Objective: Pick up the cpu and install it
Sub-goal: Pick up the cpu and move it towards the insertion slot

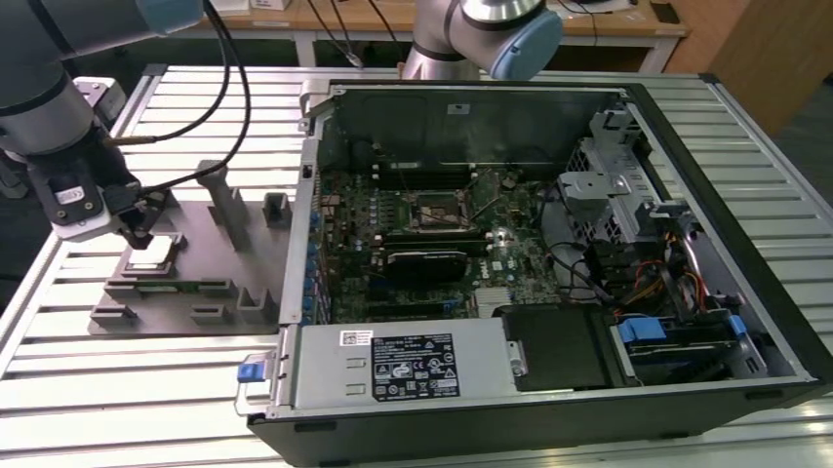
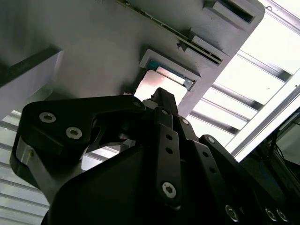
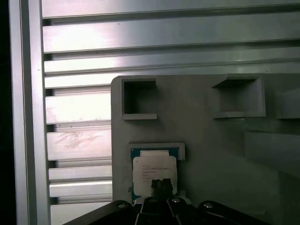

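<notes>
progress: early days tbh. The cpu (image 1: 156, 255) isn't picked up yet; it lies flat in its pocket on the grey tray (image 1: 195, 268).

done: as far as I can see, just the approach. The gripper (image 1: 137, 234) is parked right over the tray's cpu pocket.

left: the whole grab, the carry and the install, judging by how things lie.

cpu: shiny lid up, seated square in the pocket near one edge of the tray. It shows in both wrist views, (image 3: 154, 168) and (image 2: 157, 82).

fingers: they look pressed together into one narrow tip, way narrower than the chip, so they're not around its sides. In the first wrist view the gripper (image 3: 161, 186) sits over the lid, near one edge.

holding: nothing that I can see.

touching: can't tell if the tip rests on the lid or hangs just above it. The second wrist view has the gripper (image 2: 161, 93) right at the chip, but no clear gap or contact.

socket (image 1: 436, 208): well apart from the tray, inside the open case (image 1: 521, 117) toward the exterior view's right. No chip in it that I can make out.
</notes>
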